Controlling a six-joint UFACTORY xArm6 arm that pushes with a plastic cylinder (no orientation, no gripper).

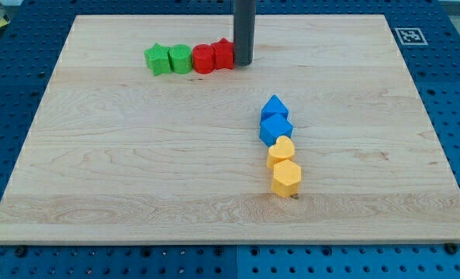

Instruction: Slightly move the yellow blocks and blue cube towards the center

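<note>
A yellow heart-shaped block (281,151) and a yellow hexagonal block (286,178) lie in a column right of the board's centre, toward the view's bottom. A blue cube (276,128) touches the heart's top, and a second blue block (274,106) sits just above the cube. My tip (243,63) rests on the board near the view's top, right beside a red block (224,53), far above the blue and yellow column.
A row near the view's top left of my tip holds a green star-like block (158,59), a green block (181,58), a red round block (203,59) and the red block. The wooden board (98,178) lies on a blue perforated table.
</note>
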